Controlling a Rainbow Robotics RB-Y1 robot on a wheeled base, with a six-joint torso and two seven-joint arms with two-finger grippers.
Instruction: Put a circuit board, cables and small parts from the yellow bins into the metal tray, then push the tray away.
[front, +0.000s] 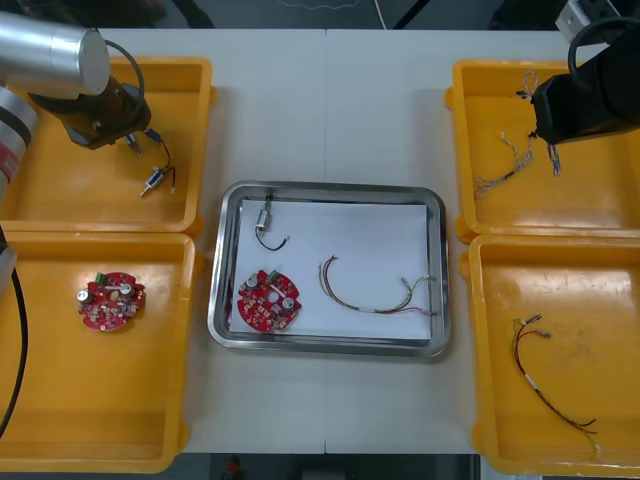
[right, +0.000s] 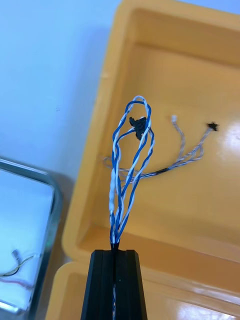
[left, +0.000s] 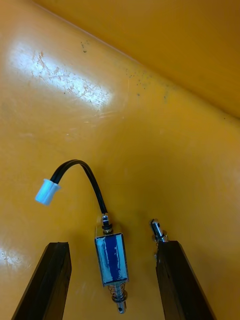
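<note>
Across the light table sit four yellow bins, two at each side, with the metal tray between them, white inside. Over the far bin on the robot's left hangs the left gripper, fingers spread wide, close to the bin floor. Over the far bin on the right, the right gripper has its jaws pinched tight on a twisted blue and white cable that loops out beyond the fingertips. A second twisted cable lies in the bin beneath.

One red circuit board lies in the tray's near left corner, and a second board in the near left bin. Beside the board in the tray is a red and yellow cable, and at the tray's far left a small metal part. Between the left fingers, touching neither, lies a blue-bodied metal part with a black lead. Another small part sits just beside one fingertip.
</note>
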